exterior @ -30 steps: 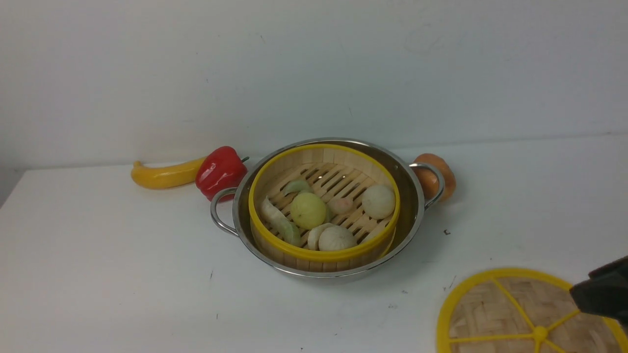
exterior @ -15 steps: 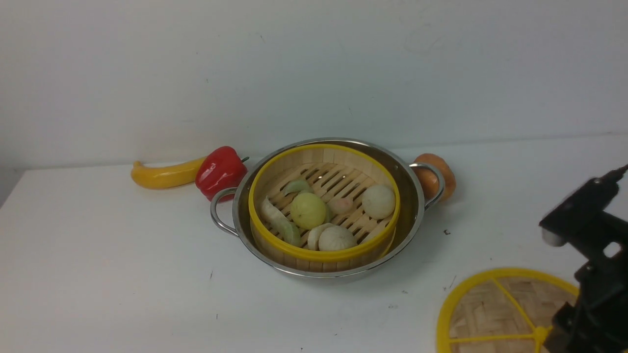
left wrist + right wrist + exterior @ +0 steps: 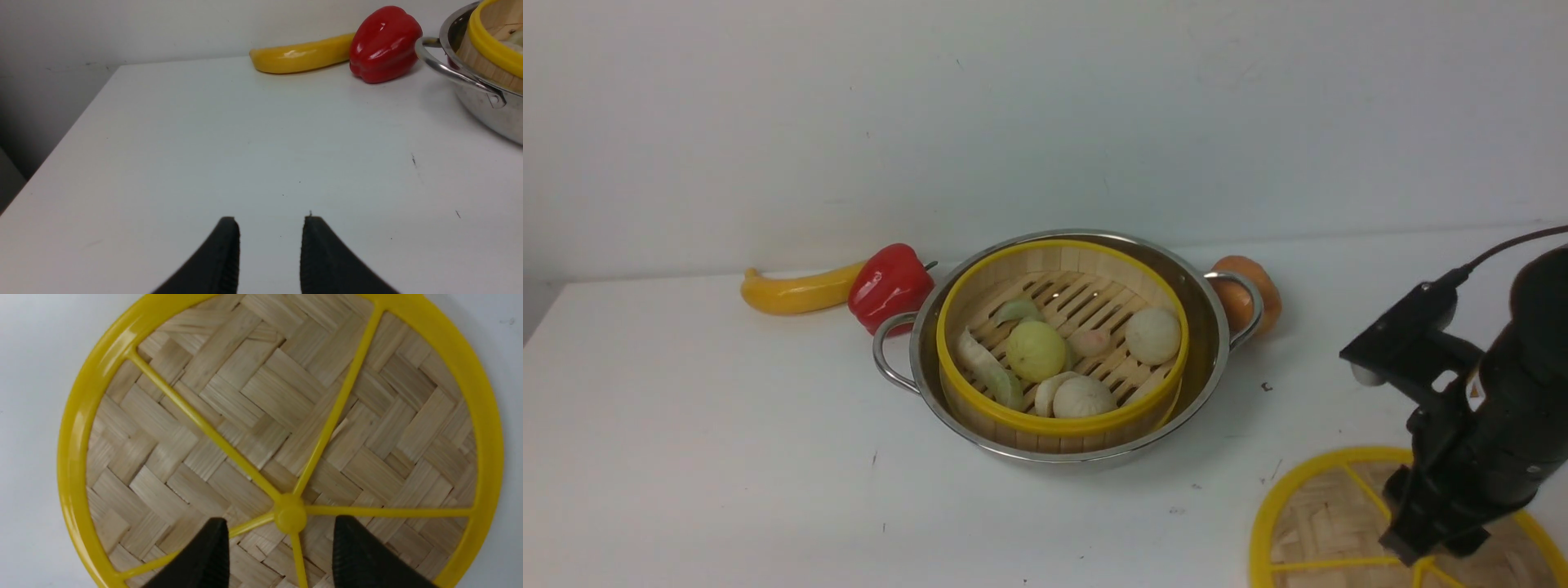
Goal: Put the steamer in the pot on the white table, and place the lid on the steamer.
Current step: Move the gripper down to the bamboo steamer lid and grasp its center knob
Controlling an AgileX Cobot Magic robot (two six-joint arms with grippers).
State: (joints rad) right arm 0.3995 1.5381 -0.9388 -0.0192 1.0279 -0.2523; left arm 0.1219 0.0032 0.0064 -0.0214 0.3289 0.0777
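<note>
The steamer, a bamboo basket with yellow rims holding several dumplings and buns, sits inside the steel pot on the white table. The pot's handle and wall also show in the left wrist view. The lid lies flat on the table at the front right; its woven face fills the right wrist view. My right gripper is open, pointing down above the lid, its fingers either side of the yellow centre knob. My left gripper is open and empty above bare table, left of the pot.
A yellow banana and a red pepper lie behind the pot on its left. An orange-brown onion sits behind its right handle. The wall stands just behind them. The table's left edge is near my left gripper.
My right arm has swung in from the right edge and come down over the lid, pointing downward at its centre. Pot, steamer and lid have not moved.
</note>
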